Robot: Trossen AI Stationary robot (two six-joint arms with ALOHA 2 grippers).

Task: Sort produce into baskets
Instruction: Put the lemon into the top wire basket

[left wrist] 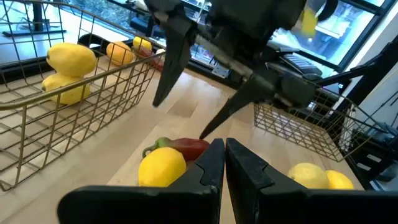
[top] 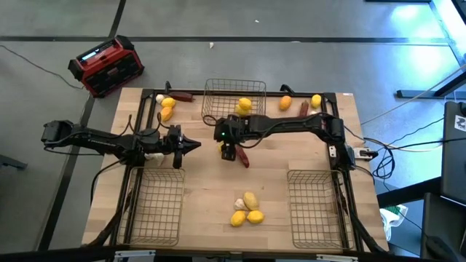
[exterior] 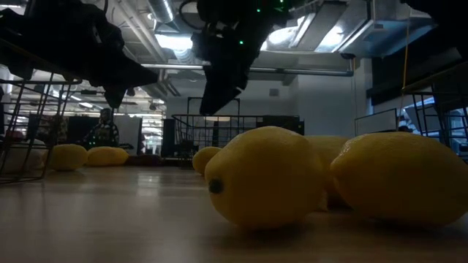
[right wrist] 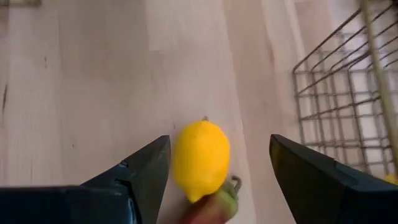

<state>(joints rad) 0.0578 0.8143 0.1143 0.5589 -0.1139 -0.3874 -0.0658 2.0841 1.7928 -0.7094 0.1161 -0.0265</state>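
A yellow lemon (right wrist: 200, 158) lies on the table's middle against a dark red chili (left wrist: 186, 148) with a green stem. My right gripper (right wrist: 219, 142) hovers open above them, slanting down, one finger on either side of the lemon, touching nothing. My left gripper (top: 195, 145) is shut and empty, held level just left of that spot. The far wire basket (top: 233, 98) holds yellow lemons (top: 244, 105). Two more baskets stand near left (top: 156, 207) and near right (top: 317, 207). A cluster of lemons and a garlic bulb (top: 247, 211) lies on the table near the front edge.
Loose produce lies along the far edge: lemons, a chili and garlic at the far left (top: 169, 105), an orange fruit, a chili and a lemon at the far right (top: 302, 104). A red-and-black box (top: 109, 65) sits on the floor beyond the table.
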